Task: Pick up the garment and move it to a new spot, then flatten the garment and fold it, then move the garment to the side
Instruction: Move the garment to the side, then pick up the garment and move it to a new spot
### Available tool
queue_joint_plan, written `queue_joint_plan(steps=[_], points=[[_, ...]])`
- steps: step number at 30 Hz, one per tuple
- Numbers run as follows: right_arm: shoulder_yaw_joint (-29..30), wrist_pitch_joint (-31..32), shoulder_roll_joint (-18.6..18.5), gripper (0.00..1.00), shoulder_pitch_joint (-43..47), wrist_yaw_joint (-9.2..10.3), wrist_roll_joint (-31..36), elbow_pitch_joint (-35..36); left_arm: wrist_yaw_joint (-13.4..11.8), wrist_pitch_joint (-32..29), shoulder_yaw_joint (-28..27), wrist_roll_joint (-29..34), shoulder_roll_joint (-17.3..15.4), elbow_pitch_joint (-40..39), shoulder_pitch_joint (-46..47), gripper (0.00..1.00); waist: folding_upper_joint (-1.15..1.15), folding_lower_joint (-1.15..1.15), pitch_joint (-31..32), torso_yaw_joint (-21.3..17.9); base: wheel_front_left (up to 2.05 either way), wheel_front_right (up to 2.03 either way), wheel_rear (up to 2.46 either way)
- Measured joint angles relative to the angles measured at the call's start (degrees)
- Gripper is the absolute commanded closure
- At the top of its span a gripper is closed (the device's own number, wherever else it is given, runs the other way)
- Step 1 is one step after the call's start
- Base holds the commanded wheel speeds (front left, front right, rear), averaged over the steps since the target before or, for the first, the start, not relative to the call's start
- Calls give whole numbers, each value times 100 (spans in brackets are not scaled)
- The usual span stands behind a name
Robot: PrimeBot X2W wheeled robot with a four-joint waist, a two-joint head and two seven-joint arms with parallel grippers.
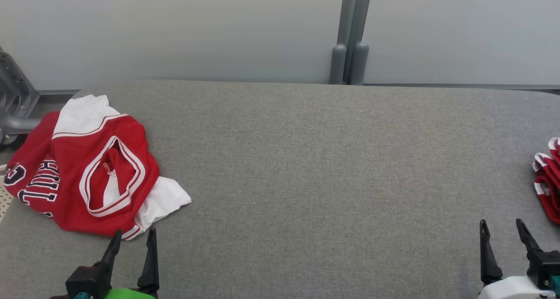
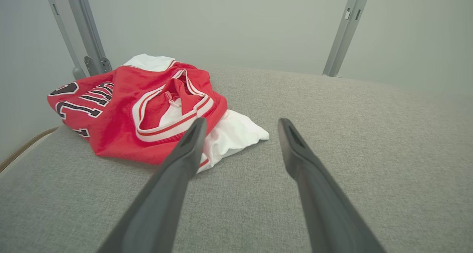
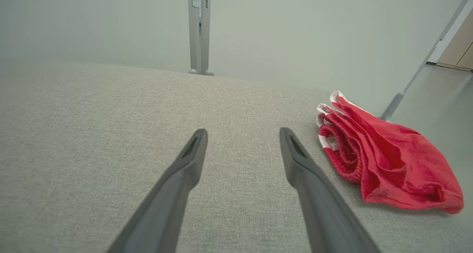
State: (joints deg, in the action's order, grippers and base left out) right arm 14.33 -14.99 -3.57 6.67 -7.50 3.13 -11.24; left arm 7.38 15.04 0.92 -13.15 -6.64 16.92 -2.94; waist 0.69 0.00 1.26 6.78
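Pretty sure this is the very start, with the pick-up step not done yet. The crumpled red-and-white basketball jersey [image 1: 70, 159] sits in a heap on the left side of the grey fabric-covered counter [image 1: 306, 159], right at its left edge, with a white flap poking out toward the middle.

The left hand [image 1: 134, 232] hovers at the near edge of the heap, fingers spread wide, pinching nothing. The right hand [image 1: 501, 223] is well apart at the near right, also spread and empty, near a bundle of red shorts with white trim [image 1: 549, 181] at the right edge.

My guess at the next move: the left hand goes forward and down, closes on a thick fold of red cloth, then carries it to the open middle. Grab too little and it'll probably slip.
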Motion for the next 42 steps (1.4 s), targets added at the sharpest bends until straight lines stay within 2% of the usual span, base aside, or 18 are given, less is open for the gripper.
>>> queue_joint_plan(steps=[15,42], points=[[-143,0,65,0,-40,-1,-65,19,1,1,-89,-38,14,-100,-115,0,0,0,60,-253,0,0,0],[-236,0,68,0,-48,0,-177,48,1,1,8,-66,-26,-92,-97,0,0,0,17,-132,0,0,0]])
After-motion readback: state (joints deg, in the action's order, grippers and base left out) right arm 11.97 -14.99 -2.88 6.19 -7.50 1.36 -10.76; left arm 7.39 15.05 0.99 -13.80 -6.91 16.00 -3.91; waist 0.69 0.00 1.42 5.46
